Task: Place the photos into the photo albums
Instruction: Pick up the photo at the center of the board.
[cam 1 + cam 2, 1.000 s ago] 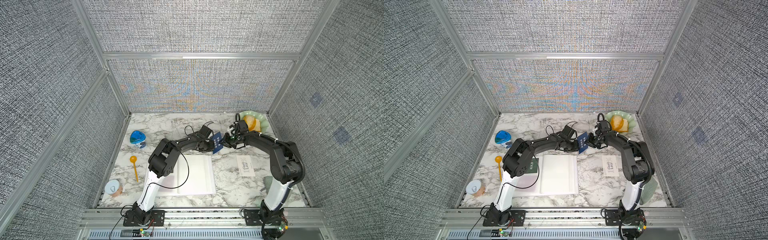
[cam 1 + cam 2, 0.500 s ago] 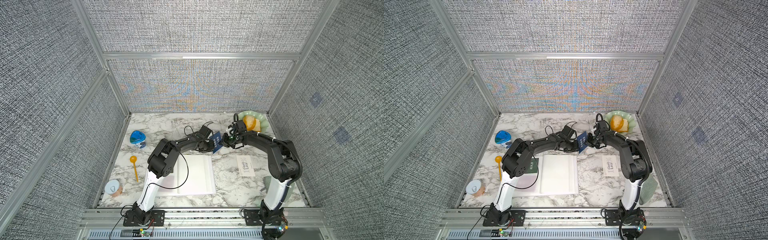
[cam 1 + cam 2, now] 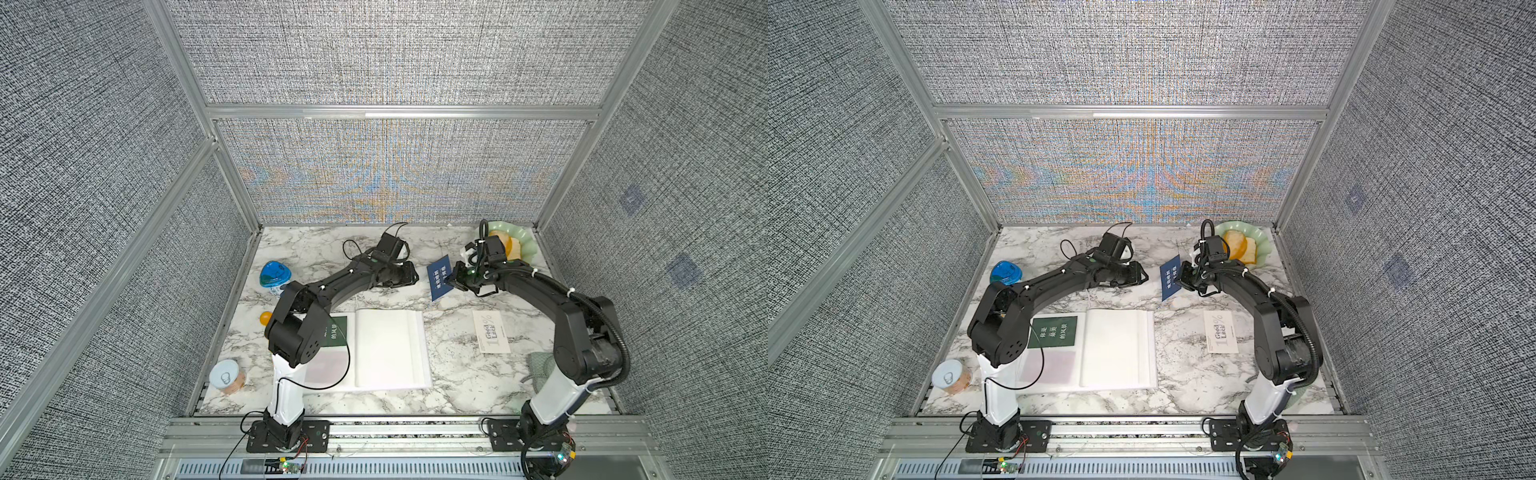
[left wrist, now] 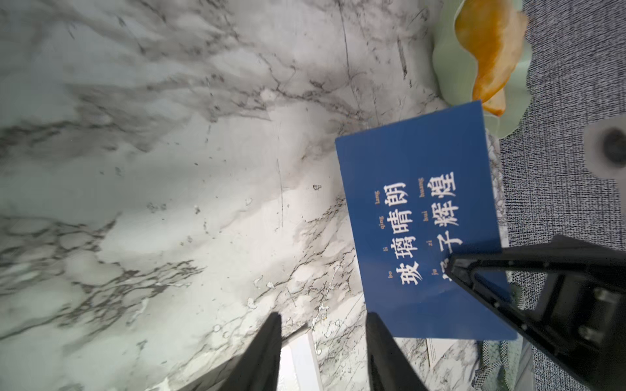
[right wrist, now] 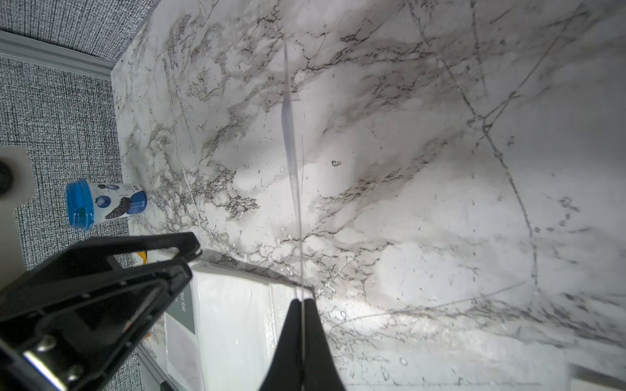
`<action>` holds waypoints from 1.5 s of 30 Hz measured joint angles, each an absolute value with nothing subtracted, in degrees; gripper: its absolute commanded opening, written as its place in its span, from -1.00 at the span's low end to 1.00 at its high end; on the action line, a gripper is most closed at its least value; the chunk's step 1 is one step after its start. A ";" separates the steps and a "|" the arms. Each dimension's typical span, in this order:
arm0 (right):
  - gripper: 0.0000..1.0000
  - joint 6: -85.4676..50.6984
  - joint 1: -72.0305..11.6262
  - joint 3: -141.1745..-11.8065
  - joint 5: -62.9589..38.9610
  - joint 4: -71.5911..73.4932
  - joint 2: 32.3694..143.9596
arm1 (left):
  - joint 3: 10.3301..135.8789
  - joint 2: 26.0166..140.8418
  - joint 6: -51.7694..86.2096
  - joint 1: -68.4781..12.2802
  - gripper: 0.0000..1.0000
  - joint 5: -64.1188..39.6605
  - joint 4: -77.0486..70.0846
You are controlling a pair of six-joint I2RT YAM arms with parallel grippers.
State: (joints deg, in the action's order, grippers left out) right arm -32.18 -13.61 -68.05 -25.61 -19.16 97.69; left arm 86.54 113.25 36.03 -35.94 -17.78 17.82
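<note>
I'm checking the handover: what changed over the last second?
The left hand let go of the blue card, opened, and drew back toward its own side, so a gap now separates them. The right hand now holds the card alone. The open album and the Good Luck card stayed put.

bench (image 3: pixel 316 249): you'll see white marble, grey veins
blue photo (image 3: pixel 435 283): deep blue, white characters
photo album (image 3: pixel 390 353): white pages
green photo (image 3: pixel 1054 331): dark green, pale characters
</note>
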 measured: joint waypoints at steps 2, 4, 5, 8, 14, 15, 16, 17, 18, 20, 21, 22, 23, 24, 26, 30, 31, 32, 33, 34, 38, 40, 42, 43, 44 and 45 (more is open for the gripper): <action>-1.00 -31.22 -13.58 -66.72 -25.78 -19.35 95.55 | 84.62 110.93 34.44 -35.57 0.30 -18.39 17.32; -1.00 -30.24 -13.58 -65.21 -26.39 -19.18 93.43 | 80.75 108.20 33.36 -35.05 0.39 -20.38 15.22; -1.00 -29.78 -13.58 -64.42 -27.09 -19.00 92.60 | 78.85 107.07 33.15 -34.70 0.42 -21.41 14.41; -1.00 -29.26 -13.69 -61.32 -30.46 -17.74 90.19 | 71.75 103.35 32.97 -33.10 0.46 -24.67 9.91; -1.00 -28.71 -14.57 -55.75 -38.02 -14.94 85.71 | 59.27 96.64 34.72 -31.38 0.47 -33.06 -2.50; -1.00 -28.69 -14.61 -54.89 -39.40 -14.22 85.10 | 57.45 95.96 34.92 -31.18 0.47 -34.70 -4.86; -1.00 -28.67 -14.61 -54.15 -40.82 -13.52 84.66 | 55.92 95.53 35.44 -30.96 0.47 -36.25 -6.92; -1.00 -28.73 -14.72 -53.19 -42.06 -12.45 84.31 | 54.76 95.24 36.14 -30.87 0.47 -37.47 -8.67; -1.00 -28.80 -14.90 -52.05 -43.29 -11.38 83.92 | 53.60 95.02 36.56 -30.68 0.47 -38.68 -10.33; -1.00 -29.41 -15.73 -50.48 -45.52 -10.48 83.53 | 51.20 94.41 37.91 -30.46 0.47 -40.93 -14.04; -1.00 -29.47 -16.38 -49.91 -46.61 -9.98 83.42 | 50.00 94.04 38.17 -30.30 0.47 -42.15 -15.75; -1.00 -29.74 -17.10 -49.45 -47.68 -9.30 83.31 | 48.88 93.76 38.92 -30.15 0.46 -43.29 -17.80; -1.00 -29.89 -17.58 -49.12 -48.36 -8.62 83.24 | 48.03 93.54 39.83 -29.93 0.46 -44.18 -19.46; -1.00 -29.98 -18.20 -48.66 -49.08 -7.77 83.24 | 47.20 93.36 40.38 -29.76 0.46 -45.32 -21.32; -1.00 -30.98 -19.03 -47.64 -50.43 -6.07 83.24 | 46.52 93.27 41.01 -29.50 0.45 -46.94 -23.42; -1.00 -32.86 -19.86 -46.26 -51.96 -2.81 83.46 | 46.41 93.36 41.65 -29.15 0.43 -48.42 -24.38; -1.00 -33.15 -20.21 -46.19 -52.31 -2.28 83.64 | 46.24 93.51 41.65 -29.02 0.42 -48.62 -24.49; -1.00 -33.43 -20.40 -46.13 -52.49 -1.78 83.74 | 46.04 93.67 41.98 -28.86 0.40 -48.71 -24.58; -1.00 -33.82 -20.62 -46.06 -52.71 -1.23 83.77 | 45.84 93.78 42.15 -28.77 0.40 -48.95 -24.64; -1.00 -34.00 -20.80 -46.00 -52.80 -0.82 83.72 | 45.65 93.86 42.17 -28.67 0.40 -49.04 -24.67; -1.00 -34.35 -20.95 -45.98 -52.90 -0.64 83.02 | 45.32 93.86 42.22 -28.16 0.39 -49.58 -24.99; -1.00 -34.33 -20.99 -45.98 -53.25 -0.64 82.67 | 44.86 93.86 42.22 -27.75 0.38 -50.04 -25.74; -1.00 -34.41 -21.02 -45.87 -54.04 -0.47 82.65 | 44.66 93.86 42.28 -27.35 0.36 -50.50 -26.33; -1.00 -34.59 -21.08 -45.67 -54.48 -0.16 82.65 | 44.60 93.86 42.28 -27.18 0.36 -50.85 -26.76; -1.00 -34.61 -21.17 -45.56 -54.74 0.08 82.67 | 44.56 93.86 42.28 -27.07 0.35 -51.03 -27.09; -1.00 -34.85 -21.32 -45.43 -55.07 0.45 82.72 | 44.51 93.91 42.48 -26.89 0.34 -51.20 -27.38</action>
State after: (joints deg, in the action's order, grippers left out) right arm -34.85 -21.32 -45.43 -55.07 0.45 82.72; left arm 44.51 93.91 42.48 -26.89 -51.20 -27.38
